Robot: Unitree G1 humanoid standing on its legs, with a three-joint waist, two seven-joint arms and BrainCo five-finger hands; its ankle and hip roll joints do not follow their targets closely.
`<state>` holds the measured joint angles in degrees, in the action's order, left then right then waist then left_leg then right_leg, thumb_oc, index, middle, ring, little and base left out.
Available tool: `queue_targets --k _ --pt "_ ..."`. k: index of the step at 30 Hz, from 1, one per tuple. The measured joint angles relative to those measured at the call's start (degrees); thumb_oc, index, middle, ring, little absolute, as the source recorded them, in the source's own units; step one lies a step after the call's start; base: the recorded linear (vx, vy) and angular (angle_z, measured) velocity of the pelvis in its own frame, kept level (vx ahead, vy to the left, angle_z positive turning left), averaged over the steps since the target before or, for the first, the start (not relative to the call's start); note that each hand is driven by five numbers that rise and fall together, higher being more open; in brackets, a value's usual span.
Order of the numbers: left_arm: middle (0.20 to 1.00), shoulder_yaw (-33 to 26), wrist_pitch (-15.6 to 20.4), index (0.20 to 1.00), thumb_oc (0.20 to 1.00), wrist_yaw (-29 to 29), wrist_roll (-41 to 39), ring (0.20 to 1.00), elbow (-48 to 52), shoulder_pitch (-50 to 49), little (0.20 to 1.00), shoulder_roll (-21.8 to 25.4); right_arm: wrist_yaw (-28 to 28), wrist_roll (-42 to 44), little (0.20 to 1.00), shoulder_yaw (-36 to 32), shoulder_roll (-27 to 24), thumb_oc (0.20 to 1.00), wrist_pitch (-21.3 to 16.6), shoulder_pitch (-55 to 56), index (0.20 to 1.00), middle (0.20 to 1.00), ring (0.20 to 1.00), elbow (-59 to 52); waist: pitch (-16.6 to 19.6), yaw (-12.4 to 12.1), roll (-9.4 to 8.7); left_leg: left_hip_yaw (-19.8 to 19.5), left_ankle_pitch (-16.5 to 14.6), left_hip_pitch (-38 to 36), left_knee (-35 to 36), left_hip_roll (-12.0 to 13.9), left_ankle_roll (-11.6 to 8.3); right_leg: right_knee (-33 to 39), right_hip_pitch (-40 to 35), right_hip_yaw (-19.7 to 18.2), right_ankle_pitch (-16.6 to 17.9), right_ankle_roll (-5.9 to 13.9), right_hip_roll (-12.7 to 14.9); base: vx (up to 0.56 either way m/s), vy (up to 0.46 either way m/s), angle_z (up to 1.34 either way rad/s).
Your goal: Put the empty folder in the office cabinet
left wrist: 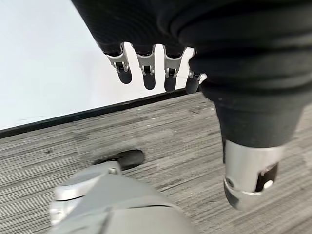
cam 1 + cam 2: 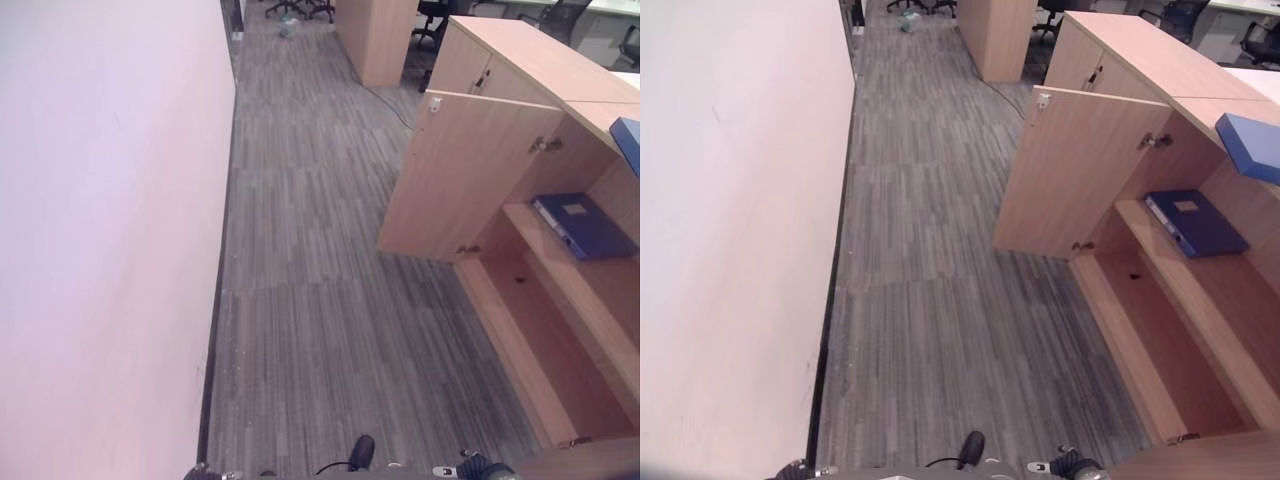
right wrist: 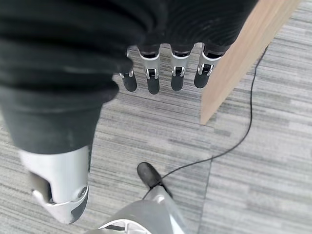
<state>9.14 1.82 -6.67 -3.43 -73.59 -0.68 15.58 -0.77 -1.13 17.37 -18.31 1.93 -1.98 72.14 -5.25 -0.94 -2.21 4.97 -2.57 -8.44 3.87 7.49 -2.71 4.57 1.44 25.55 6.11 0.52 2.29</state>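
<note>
Grey striped carpet floor (image 2: 300, 330) lies closest, running from the bottom of the head views up between a plain white wall (image 2: 100, 250) on the left and a light wooden office cabinet (image 2: 1160, 60) on the right. Both hands hang low over that carpet with nothing in them: the left hand (image 1: 151, 73) has its fingers straight and relaxed in its wrist view, and the right hand (image 3: 165, 73) looks the same, its fingers beside a wooden panel edge (image 3: 239, 58). A flat dark blue folder (image 2: 1195, 223) rests on the cabinet's middle shelf (image 2: 1160, 270), so the placing appears done, if this is the folder meant; whether it is empty cannot be told. What seems left is closing up, since the wooden cabinet door (image 2: 1075, 175) stands swung wide into the aisle. A second blue object (image 2: 1252, 145) sits on the cabinet top at the right edge. Room is tight on the carpet toward the wall; the other tight spots are the door's outer edge and the lower shelf lip (image 2: 1120, 330) near the right arm.
</note>
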Motion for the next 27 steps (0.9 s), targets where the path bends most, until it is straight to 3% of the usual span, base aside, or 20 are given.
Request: queue_targets --k 1,3,5,7,8,9,10,11,12,13,14,15,17,18,19,22,24,25,26,27 --pt "1.0 0.0 0.1 1.0 1.0 0.0 0.0 1.0 -0.6 0.7 1.0 0.0 0.0 0.0 1.0 0.0 0.0 1.0 0.0 -0.4 1.0 1.0 1.0 0.3 -0.5 0.4 0.61 -0.2 -1.0 0.4 -1.4 0.7 -1.5 -0.6 0.0 0.1 -0.6 -0.26 -0.3 0.14 -0.271 0.04" --pt "1.0 0.0 0.0 1.0 1.0 -0.1 0.0 1.0 -0.6 1.0 1.0 0.2 0.0 0.0 1.0 0.0 0.2 1.0 0.0 -0.6 1.0 1.0 1.0 0.3 -0.7 0.5 0.76 -0.4 -1.3 1.2 -2.8 1.0 -1.82 -1.6 0.5 0.0 -1.3 -0.45 -0.4 0.12 -0.268 -0.03" --pt "1.0 -0.3 0.0 1.0 1.0 -0.1 0.0 1.0 -1.9 1.0 1.0 0.6 0.1 0.0 1.0 0.8 0.8 1.0 0.0 -0.8 1.0 1.0 1.0 0.4 -1.4 0.1 -0.1 -0.7 -2.9 3.3 -10.5 2.3 -1.86 -5.3 1.6 -0.4 -4.5 -1.84 -1.2 0.12 -0.299 -0.11" --pt "1.0 -0.5 -0.3 1.0 1.0 -0.1 0.0 1.0 -3.4 0.5 1.0 1.5 0.1 0.0 1.0 0.8 1.8 1.0 -0.2 -1.0 1.0 1.0 1.0 0.3 -2.2 -1.1 -2.42 -1.3 -2.3 10.9 -27.6 3.2 -2.31 -4.8 0.2 -1.7 -5.8 -1.33 -1.8 0.08 -0.207 -0.36" --pt "1.0 -1.4 -0.4 1.0 1.0 -0.1 -0.1 1.0 -4.0 0.3 1.0 1.0 0.1 0.0 1.0 0.8 1.4 1.0 -0.3 -1.1 1.0 1.0 1.0 0.4 -2.5 -1.7 -1.83 -3.4 -1.9 14.6 -34.8 4.8 -2.49 -6.5 -0.1 -1.9 -7.2 -1.23 -3.2 0.03 -0.138 -0.48" --pt "1.0 -2.0 -0.4 1.0 1.0 -0.2 -0.1 1.0 -4.4 0.2 1.0 0.9 0.0 0.0 1.0 0.8 1.1 1.0 -0.3 -1.5 1.0 1.0 1.0 0.5 -3.3 -2.8 -1.42 -5.4 -1.4 17.6 -42.4 5.7 -2.8 -10.1 0.9 -2.8 -8.3 -3.2 -3.7 0.05 -0.064 -0.35" --pt "1.0 -2.4 -0.6 1.0 1.0 -0.1 -0.2 1.0 -4.4 0.5 1.0 1.1 -0.1 0.0 1.0 0.9 1.4 1.0 -0.1 -1.4 1.0 1.0 1.0 0.7 -3.8 -2.9 -1.94 -6.4 0.6 19.8 -47.3 5.9 -4.02 -11.0 0.7 -2.9 -9.1 -7.14 -4.0 0.09 -0.02 -0.18" --pt "1.0 -2.5 -0.8 1.0 1.0 -0.2 -0.2 1.0 -4.4 0.4 1.0 1.2 -0.3 0.0 1.0 1.2 1.8 1.0 0.0 -1.1 1.0 1.0 1.0 1.0 -3.9 -2.9 -2.43 -7.1 1.0 21.4 -49.8 5.6 -3.98 -11.0 0.4 -2.8 -9.5 -7.07 -4.0 0.07 0.008 0.0" --pt "1.0 -2.4 -0.9 1.0 1.0 -0.2 -0.2 1.0 -4.3 0.2 1.0 1.7 -0.4 0.0 1.0 2.6 2.5 1.0 -0.1 -1.0 1.0 1.0 1.0 2.2 -4.0 -3.0 -4.75 -5.9 -0.4 23.1 -47.5 3.7 -3.22 -9.8 0.5 -3.9 -9.6 -5.8 -3.6 0.09 0.042 0.1" --pt "1.0 -2.3 -1.1 1.0 1.0 -0.1 -0.2 1.0 -4.0 0.3 1.0 2.3 -0.4 0.0 1.0 2.9 3.1 1.0 0.0 -1.0 1.0 1.0 1.0 2.8 -4.1 -2.9 -6.91 -4.5 -0.2 23.6 -40.7 1.3 -3.01 -6.3 0.3 -5.2 -10.1 -4.05 -3.5 0.09 0.107 -0.42" --pt "1.0 -2.3 -1.1 1.0 1.0 -0.1 -0.2 1.0 -3.1 0.3 1.0 0.5 -0.4 0.0 1.0 2.6 1.1 1.0 -0.1 -2.4 1.0 1.0 1.0 3.1 -5.6 -4.3 -4.46 -4.2 0.7 23.7 -28.6 2.5 -4.12 -14.4 2.6 -5.7 -13.3 -6.58 -3.5 0.17 0.152 -0.59" --pt "1.0 -2.3 -1.3 1.0 1.0 0.0 -0.2 1.0 -3.0 -0.2 1.0 0.3 -0.3 0.0 1.0 2.5 0.7 1.0 -0.3 -2.4 1.0 1.0 1.0 2.6 -5.7 -4.3 -4.75 -4.0 2.0 23.0 -23.4 1.7 -5.46 -14.5 3.0 -4.7 -11.8 -8.59 -1.7 0.19 0.158 -0.43" --pt "1.0 -2.1 -1.3 1.0 1.0 0.4 -0.5 1.0 -2.9 0.6 1.0 -0.1 -0.4 0.0 1.0 2.6 1.2 1.0 -0.3 -2.3 1.0 1.0 1.0 3.1 -5.9 -3.4 -2.79 -6.0 5.6 22.7 -5.8 -0.4 -5.7 -8.2 0.2 -4.2 -12.0 -0.59 -4.2 0.29 0.144 -0.02" --pt "1.0 -1.9 -0.1 1.0 1.0 0.5 -0.9 1.0 -2.2 1.1 1.0 -0.3 -0.4 0.0 1.0 2.3 0.8 1.0 0.1 -4.2 1.0 1.0 1.0 4.9 -5.9 -5.4 0.31 -12.3 8.9 23.9 2.0 1.7 -8.43 -20.6 3.7 -7.2 -19.4 -2.19 -2.7 0.35 0.183 -0.48" --pt "1.0 -1.5 -0.5 1.0 1.0 0.7 -1.1 1.0 -2.6 1.4 1.0 -0.2 -0.5 0.0 1.0 2.2 0.6 1.0 0.0 -4.6 1.0 1.0 1.0 5.0 -7.3 -5.3 0.93 -14.2 10.0 24.1 2.0 2.3 -8.64 -19.6 2.3 -6.3 -17.6 -5.61 -4.3 0.35 0.214 -0.65" --pt "1.0 -1.8 -0.6 1.0 1.0 1.0 -1.8 1.0 -3.5 0.1 1.0 0.6 -0.4 0.0 1.0 2.2 1.2 1.0 -0.4 -3.4 1.0 1.0 1.0 5.1 -6.3 -5.7 -0.85 -15.8 10.9 22.8 1.4 -1.6 -6.94 -11.8 -2.1 -10.0 -15.6 -2.23 -5.7 0.27 0.231 -0.63" --pt "1.0 -2.3 -0.7 1.0 1.0 1.0 -1.8 1.0 -4.2 0.0 1.0 0.2 -0.4 -0.1 1.0 1.8 1.5 1.0 -0.6 -3.4 1.0 1.0 1.0 5.4 -5.4 -5.7 0.01 -15.3 11.1 20.8 1.2 -2.9 -5.31 -9.4 -4.6 -9.8 -16.0 0.64 -5.8 0.23 0.231 -0.72" --pt "1.0 -2.3 -0.7 1.0 1.0 1.0 -1.8 1.0 -4.2 -0.5 1.0 0.1 -0.3 -0.1 1.0 1.6 1.4 1.0 -0.6 -3.2 1.0 1.0 1.0 5.5 -4.7 -5.7 -0.64 -14.6 10.5 20.4 -0.7 -3.4 -4.32 -8.8 -4.5 -9.7 -13.8 -2.21 -5.9 0.26 0.278 -0.62" --pt "1.0 -2.1 -0.9 1.0 1.0 1.1 -1.8 1.0 -3.8 -0.8 1.0 -0.1 -0.3 -0.1 1.0 0.7 1.4 1.0 -0.6 -2.5 1.0 1.0 1.0 5.3 -4.5 -4.6 -0.15 -13.9 10.1 19.7 -3.0 -3.8 -2.99 -7.5 -6.6 -9.9 -13.2 -4.4 -6.5 0.15 0.179 -0.46" --pt "1.0 -2.0 -0.8 1.0 1.0 1.1 -1.8 1.0 -3.5 -0.9 1.0 0.0 -0.4 0.0 1.0 -0.1 1.7 1.0 -0.6 -1.8 1.0 1.0 1.0 5.0 -3.0 -3.7 -0.65 -13.2 10.4 19.4 -3.4 -4.6 -1.62 -7.1 -6.7 -10.3 -13.0 -4.65 -6.5 0.26 0.359 -0.56"
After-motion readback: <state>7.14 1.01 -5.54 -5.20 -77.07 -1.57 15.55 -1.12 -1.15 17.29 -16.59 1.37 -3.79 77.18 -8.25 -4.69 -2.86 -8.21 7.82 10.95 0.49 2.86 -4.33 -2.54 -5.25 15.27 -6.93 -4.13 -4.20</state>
